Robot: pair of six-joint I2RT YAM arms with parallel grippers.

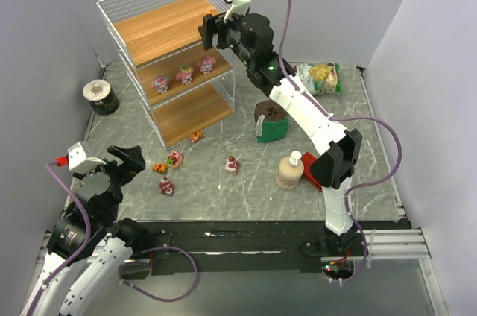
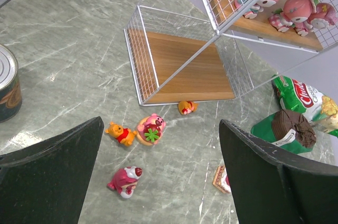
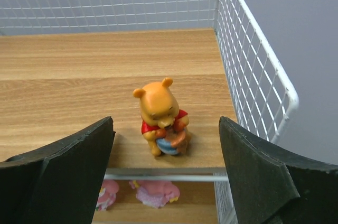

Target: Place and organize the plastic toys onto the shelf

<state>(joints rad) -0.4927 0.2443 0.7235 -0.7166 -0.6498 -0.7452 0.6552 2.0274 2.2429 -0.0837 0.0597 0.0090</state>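
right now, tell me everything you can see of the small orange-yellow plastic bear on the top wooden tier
The small orange-yellow bear figure looks like glossy moulded plastic: round ears, red shirt, both arms around a bluish pot at its belly. It stands upright on the top light-brown wooden tier, near its edge and close to the white wire side wall, not touching that. Only the wood touches it; the right gripper is open in front of it, one black finger each side, both clear.

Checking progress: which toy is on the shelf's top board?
The yellow bear in a red shirt, alone on the top board. The three pink toys sit on the middle board; the rest lie on the table.
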